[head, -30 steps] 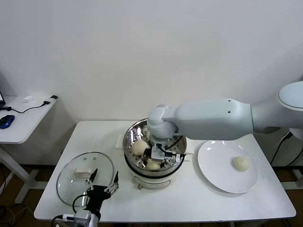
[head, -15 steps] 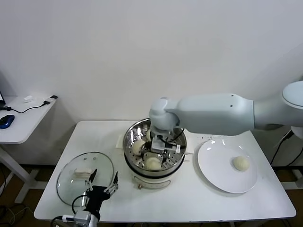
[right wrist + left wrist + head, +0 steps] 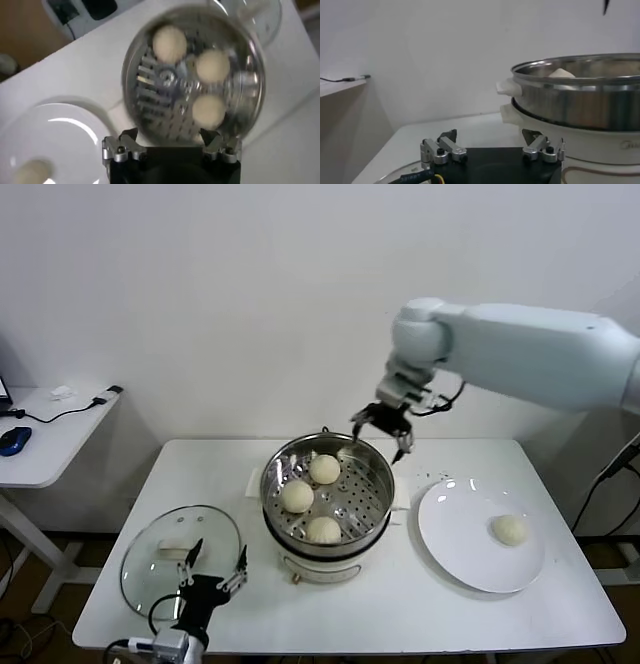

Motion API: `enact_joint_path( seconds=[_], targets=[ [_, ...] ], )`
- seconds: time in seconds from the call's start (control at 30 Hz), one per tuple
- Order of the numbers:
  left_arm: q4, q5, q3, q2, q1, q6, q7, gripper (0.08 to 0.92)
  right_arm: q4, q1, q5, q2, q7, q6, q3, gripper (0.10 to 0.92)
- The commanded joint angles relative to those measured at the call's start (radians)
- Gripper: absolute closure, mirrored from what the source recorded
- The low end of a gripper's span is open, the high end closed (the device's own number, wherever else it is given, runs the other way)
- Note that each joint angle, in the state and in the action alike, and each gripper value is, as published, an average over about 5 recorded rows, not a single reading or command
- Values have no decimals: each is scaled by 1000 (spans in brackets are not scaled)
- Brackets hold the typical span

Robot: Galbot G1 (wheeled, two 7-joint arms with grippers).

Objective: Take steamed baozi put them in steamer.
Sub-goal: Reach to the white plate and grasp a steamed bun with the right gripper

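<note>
The steamed baozi, small round cream-white dough buns, lie in two places: three sit on the perforated steel tray inside the round shiny stainless-steel steamer [image 3: 327, 504] with its white base, one toward the back [image 3: 324, 469], one on the robot's left side [image 3: 297, 497] and one at the front [image 3: 323, 530], each apart from the others; the fourth bun [image 3: 509, 530] rests alone on the flat round white plate [image 3: 455, 539] just to the right of the steamer. Both stand on the white worktop [image 3: 420, 609]. The right tool [image 3: 381, 428] hangs in the air above the steamer's back right rim, its fingers spread wide and holding nothing; from its own wrist view it looks down on the three buns in the tray and the bun on the plate. The left tool [image 3: 212, 576] waits low at the front edge of the worktop, fingers spread wide and empty, beside the round glass lid [image 3: 160, 569] with a white handle that lies flat to the left of the steamer
</note>
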Motion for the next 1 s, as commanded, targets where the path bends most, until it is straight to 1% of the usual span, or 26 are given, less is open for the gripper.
enact_joint_path(
  seconds=[0.03,0.2,0.33,0.47,0.73,1.0],
  targets=[
    [-5,-4,-5,0,-4,1,0,177,-149,-4,78,-292,-33,-128,-129,203],
    [-4,-13,-13,-4,-12,2,-3,177,-195,-169,16,-388,-11,-170,-25,203],
    [0,-16,-27,-6,-15,1,-3,177,-257,-315,-71,-407,5,-171,77,203],
    [5,-26,-46,-8,-13,0,-4,177,-278,-463,-153,-420,30,-172,185,203],
    [5,-40,-65,-2,-10,-2,-4,177,-318,-709,-266,-404,109,-203,421,203],
    [5,-46,-68,-3,-12,0,-3,177,-349,-775,-296,-362,143,-244,480,203]
  ],
)
